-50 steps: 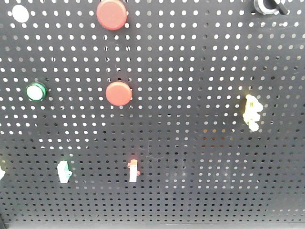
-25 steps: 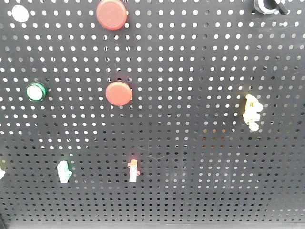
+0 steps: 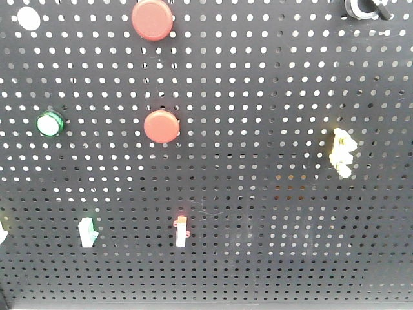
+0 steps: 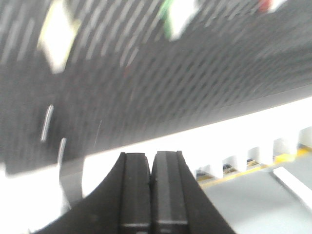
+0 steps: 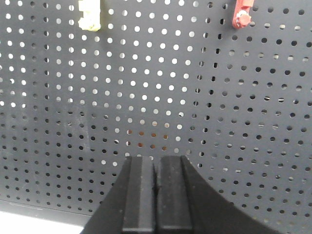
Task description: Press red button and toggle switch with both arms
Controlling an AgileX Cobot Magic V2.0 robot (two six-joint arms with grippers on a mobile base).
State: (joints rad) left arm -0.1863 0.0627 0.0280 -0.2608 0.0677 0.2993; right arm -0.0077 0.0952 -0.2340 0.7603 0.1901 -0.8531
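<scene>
The front view shows a black pegboard point(image 3: 258, 97). The larger red button point(image 3: 152, 19) sits at its top edge, with a smaller red button point(image 3: 161, 126) below it. Three small toggle switches stand lower down: green point(image 3: 86, 232), red point(image 3: 181, 231) and yellow point(image 3: 341, 152). No arm shows in the front view. My left gripper point(image 4: 152, 157) is shut and empty, below the board's lower edge; this view is blurred. My right gripper point(image 5: 157, 162) is shut and empty, close to the board, below the yellow switch point(image 5: 89, 14) and the red switch point(image 5: 241, 14).
A green round button point(image 3: 49, 123) and a white round cap point(image 3: 27, 18) sit on the board's left. A black knob point(image 3: 364, 8) is at the top right. In the left wrist view a bright white ledge point(image 4: 234, 131) runs under the board.
The board's things have shifted a hair to the right in the front view. Nothing else differs.
</scene>
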